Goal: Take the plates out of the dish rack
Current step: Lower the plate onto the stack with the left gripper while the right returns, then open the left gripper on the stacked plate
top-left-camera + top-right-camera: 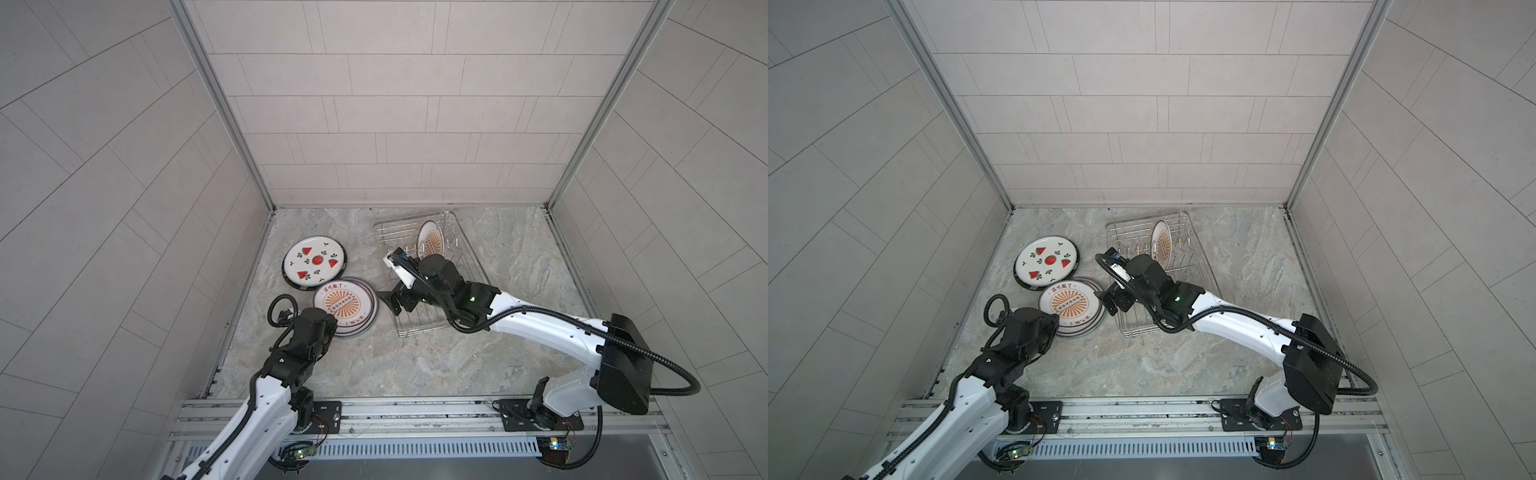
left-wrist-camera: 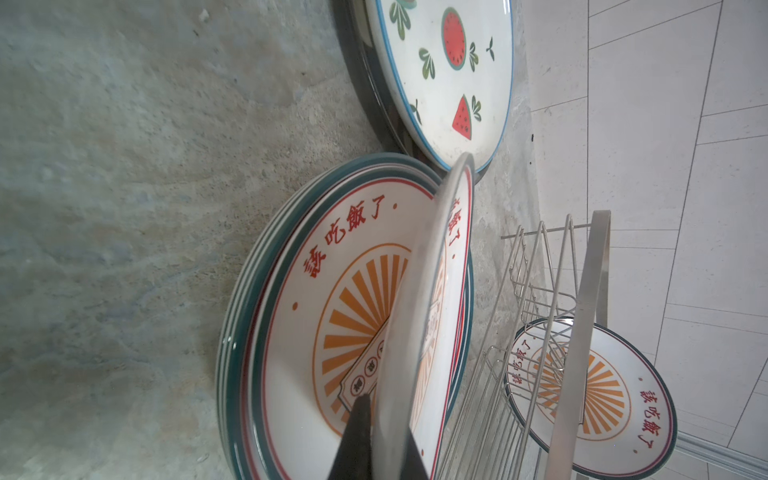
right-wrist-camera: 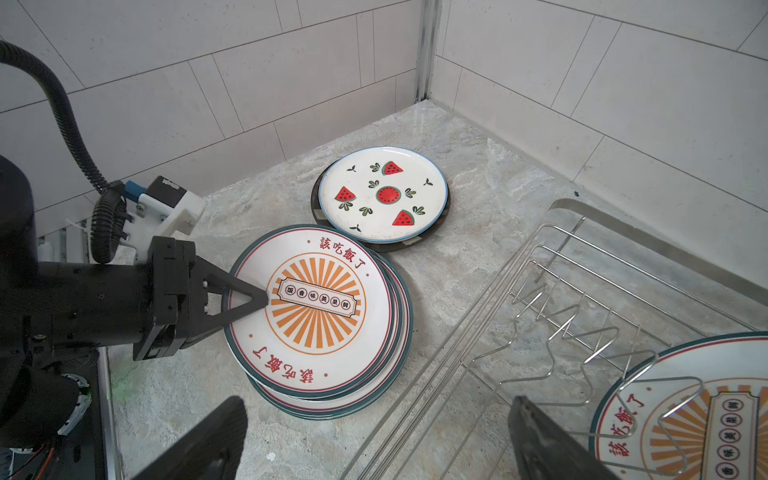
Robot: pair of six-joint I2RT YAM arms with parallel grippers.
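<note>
My left claw (image 3: 264,300) was clamped on top plate (image 3: 311,309) of skewed stack (image 3: 386,374) on desk (image 1: 415,365); right claw (image 3: 374,440) gaped, empty. Last plate (image 1: 432,243) stood in rack (image 1: 419,326). Letting go cd've slid mine off.

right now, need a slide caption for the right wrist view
Left gripper shut on the top sunburst plate of the stack, watermelon plate beside it, last plate in the dish rack

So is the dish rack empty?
Not empty: one sunburst plate stands on edge among the far prongs of the dish rack; its other visible slots are bare.
</note>
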